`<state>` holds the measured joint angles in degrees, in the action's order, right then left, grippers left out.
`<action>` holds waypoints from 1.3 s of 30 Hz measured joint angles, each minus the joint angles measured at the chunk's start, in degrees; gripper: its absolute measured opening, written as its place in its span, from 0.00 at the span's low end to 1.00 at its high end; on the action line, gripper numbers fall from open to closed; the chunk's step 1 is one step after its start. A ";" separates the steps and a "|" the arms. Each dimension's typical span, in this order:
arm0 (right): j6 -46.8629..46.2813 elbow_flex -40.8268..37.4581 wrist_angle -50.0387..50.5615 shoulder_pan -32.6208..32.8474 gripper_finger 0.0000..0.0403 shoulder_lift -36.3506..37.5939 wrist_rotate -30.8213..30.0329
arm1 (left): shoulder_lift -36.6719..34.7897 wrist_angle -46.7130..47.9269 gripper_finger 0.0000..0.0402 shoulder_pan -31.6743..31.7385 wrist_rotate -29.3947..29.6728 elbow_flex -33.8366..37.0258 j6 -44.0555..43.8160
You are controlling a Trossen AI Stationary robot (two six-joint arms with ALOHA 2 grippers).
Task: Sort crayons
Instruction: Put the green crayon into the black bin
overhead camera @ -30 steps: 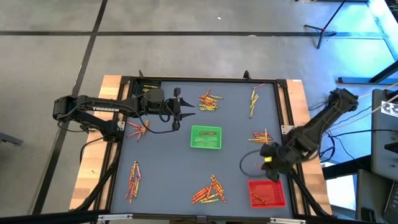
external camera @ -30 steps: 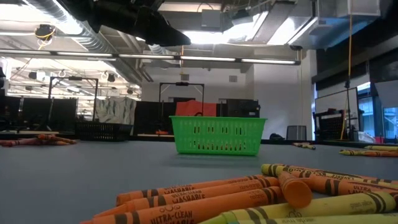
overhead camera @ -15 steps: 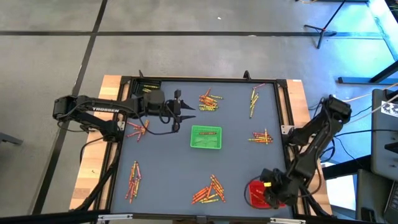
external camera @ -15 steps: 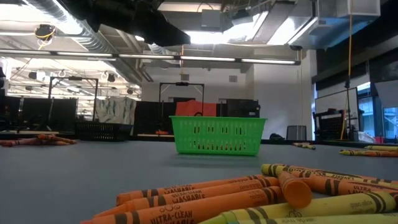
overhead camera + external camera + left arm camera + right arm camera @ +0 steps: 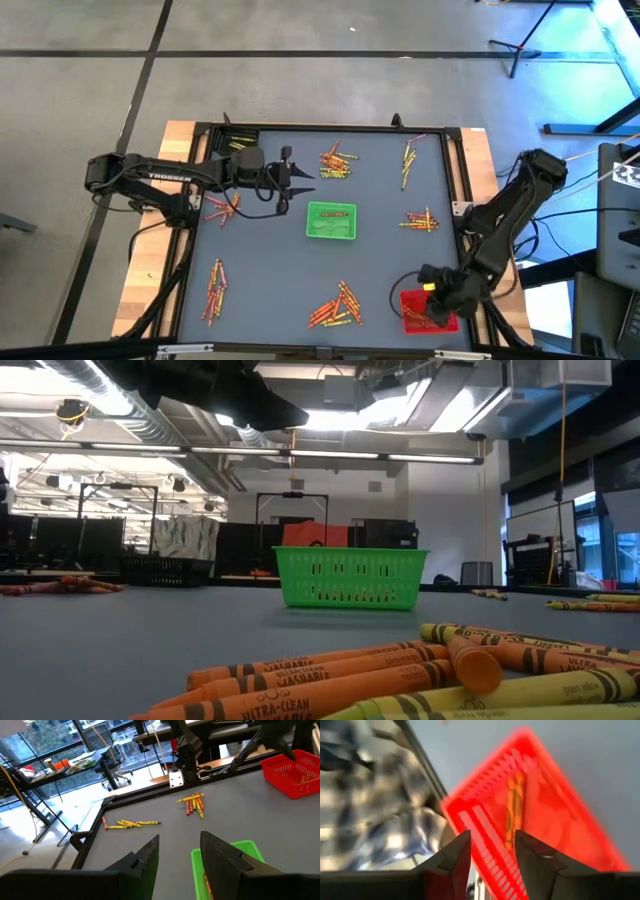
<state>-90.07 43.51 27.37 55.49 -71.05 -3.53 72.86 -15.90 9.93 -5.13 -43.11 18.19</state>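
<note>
On the near crayons point(image 5: 330, 680), "ULTRA-CLEAN WASHABLE"; right gripper point(image 5: 492, 852) and left gripper point(image 5: 180, 851) both released

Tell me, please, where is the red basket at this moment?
In the high view, the red basket sits at the table's near right corner, under the right gripper, with a pile of crayons just to its left.

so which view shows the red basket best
The high view: it shows the whole red basket at the table's near right corner, with the right tool over it. The right wrist view is close but blurred and cropped. The left wrist view shows it far off, cut by the frame. In the low view only its top shows, behind the green basket.
</note>
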 joint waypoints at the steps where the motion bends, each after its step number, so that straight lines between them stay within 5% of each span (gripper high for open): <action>1: 1.93 0.02 1.16 -1.03 0.38 1.29 -1.51 | 0.00 0.01 0.32 0.00 0.00 0.00 -0.02; 15: 23.41 -0.02 25.93 -29.90 0.38 7.09 -13.41 | 0.04 1.37 0.32 0.30 -0.07 1.44 -1.58; 28: 45.26 -0.02 26.57 -60.22 0.38 7.09 -13.82 | 0.04 1.28 0.32 0.70 -0.02 1.60 -2.63; 39: 52.75 -0.11 22.01 -78.34 0.38 4.18 -12.80 | 0.04 1.24 0.32 0.70 -0.02 1.66 -2.70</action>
<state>-37.32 43.40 49.38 -22.85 -66.87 -16.33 72.90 -14.66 10.63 -5.15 -41.45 15.49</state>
